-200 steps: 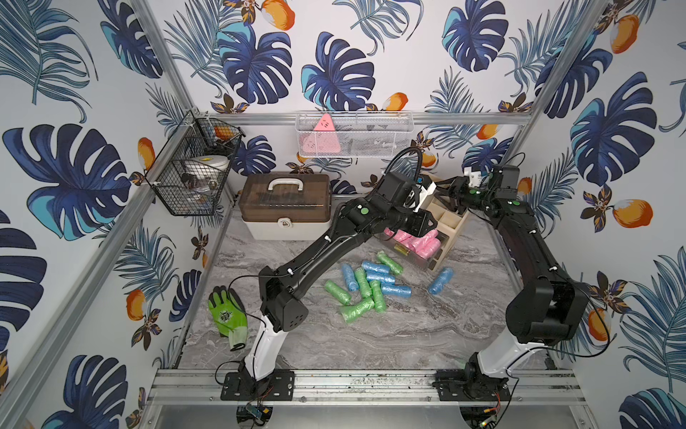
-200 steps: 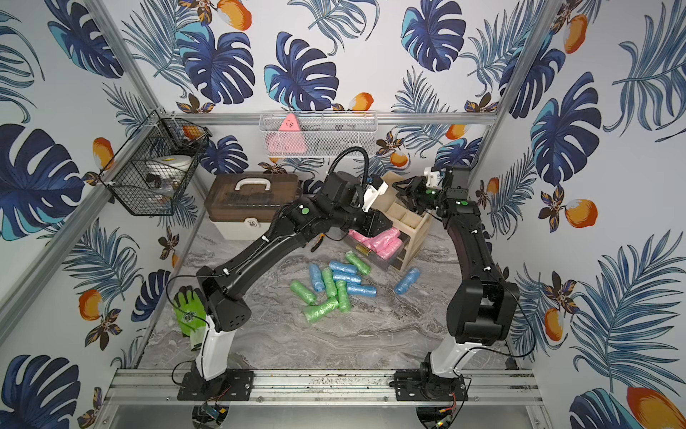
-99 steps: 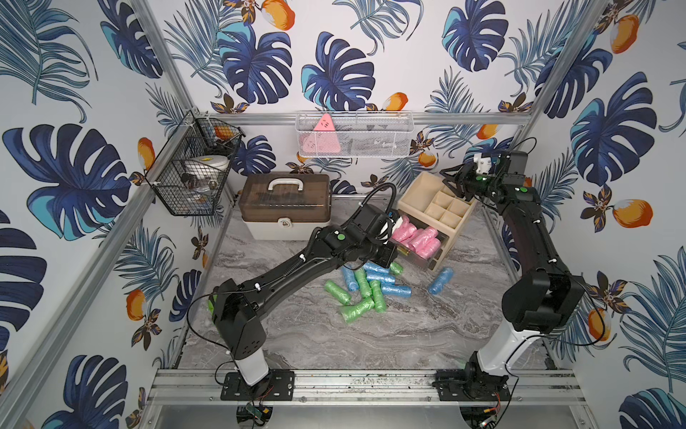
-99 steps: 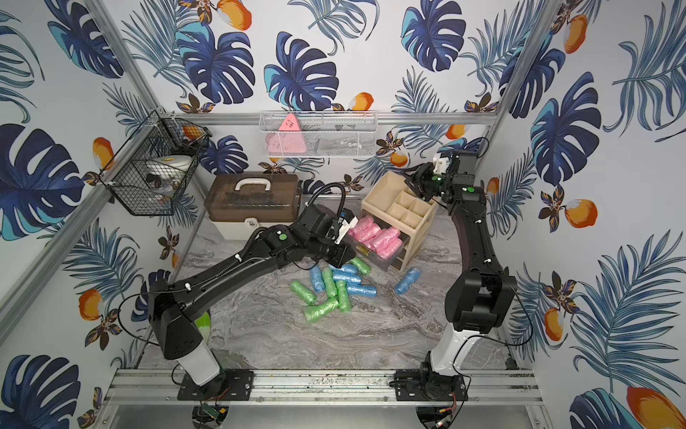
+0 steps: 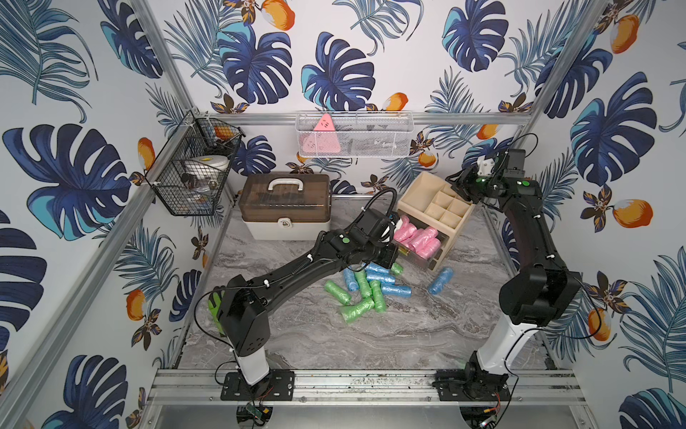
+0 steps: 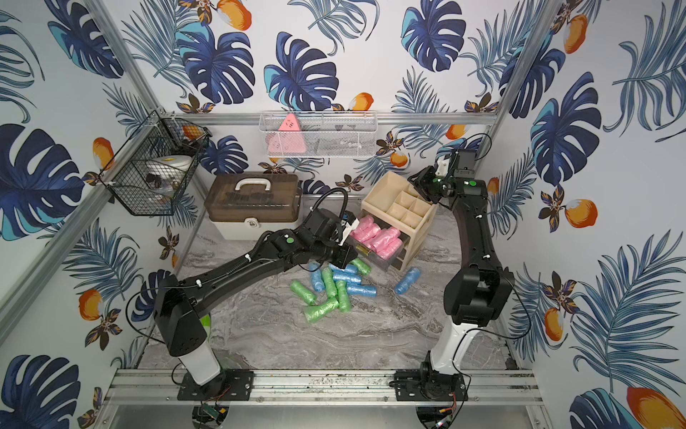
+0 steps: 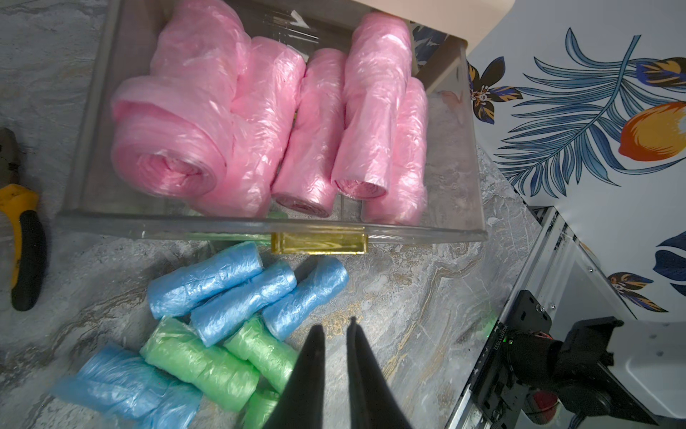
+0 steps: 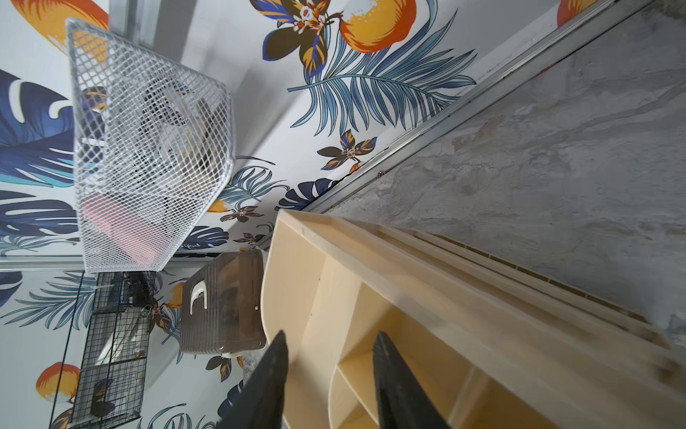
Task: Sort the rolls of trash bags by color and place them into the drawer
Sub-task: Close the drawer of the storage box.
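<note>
Top views first. The left arm (image 5: 297, 271) stretches diagonally across the bench (image 5: 408, 334). Its wrist sits over the near-left corner of the clear drawer (image 5: 414, 260), which sticks out of the beige organizer (image 5: 438, 200). Pink rolls (image 5: 417, 237) fill that drawer. The green and blue rolls (image 6: 334, 286) are in a loose pile on the bench, right at the drawer's front edge. One lone blue roll (image 5: 440, 280) lies apart from them, near the drawer's other corner. Between the pile and the front rail there's a wide stretch of bare marble. A brown toolbox (image 5: 286, 202) sits back left, with a gap between it and the organizer. The right arm (image 5: 527, 230) hugs the right wall, wrist up over the organizer's back corner.

Left wrist cam: the left fingers (image 7: 312, 367) are pinched nearly together, just a sliver between them, gripping nothing. They hang over bare bench right beside the closest blue and green rolls. The tips aim at the drawer's gold handle (image 7: 319, 243), with a bit of bench in between. Yellow-handled pliers (image 7: 22, 237) lie off by the drawer's side.

Right wrist cam: the right fingers (image 8: 271, 382) are spread moderately and hold nothing, above the organizer's open top compartments. A white mesh basket (image 8: 148, 148) hangs on the wall beyond.
</note>
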### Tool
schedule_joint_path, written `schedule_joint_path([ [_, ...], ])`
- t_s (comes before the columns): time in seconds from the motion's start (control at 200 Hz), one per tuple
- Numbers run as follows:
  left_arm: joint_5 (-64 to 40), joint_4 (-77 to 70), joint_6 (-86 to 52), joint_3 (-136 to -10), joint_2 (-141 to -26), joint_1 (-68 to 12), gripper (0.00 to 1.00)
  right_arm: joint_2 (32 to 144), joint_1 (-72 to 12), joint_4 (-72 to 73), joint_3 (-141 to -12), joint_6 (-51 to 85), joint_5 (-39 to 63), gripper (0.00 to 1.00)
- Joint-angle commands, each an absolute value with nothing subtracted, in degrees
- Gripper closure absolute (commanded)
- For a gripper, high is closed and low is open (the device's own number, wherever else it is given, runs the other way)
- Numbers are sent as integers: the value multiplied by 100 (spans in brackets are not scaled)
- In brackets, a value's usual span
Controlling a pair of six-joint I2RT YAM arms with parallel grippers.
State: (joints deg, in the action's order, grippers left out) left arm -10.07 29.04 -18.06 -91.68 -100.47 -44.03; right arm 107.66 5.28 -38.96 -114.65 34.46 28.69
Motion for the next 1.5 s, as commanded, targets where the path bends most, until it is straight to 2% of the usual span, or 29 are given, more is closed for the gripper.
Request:
schedule_joint_path([
  [0.0, -923, 2713, -1836, -9125, -10051, -4386, 82, 10897, 427, -4153, -11729, 3233, 2636, 60],
  [0.34, -789, 2641, -1802, -8999, -10012, -4368, 82, 11379, -91, -5393, -12898, 2624, 1303, 61],
  [0.57, -854, 2552, -1839, -9052, -10158, -4375, 82, 11582, -229, -5865, -13304, 2431, 896, 62],
  [1.106, -998, 2273, -1985, -9136, -10525, -4373, 77, 11821, -334, -5699, -12985, 2451, 984, 64],
  [1.496, -528, 1824, -2030, -9257, -10766, -4399, 74, 11774, -412, -5593, -12623, 2496, 1055, 64],
])
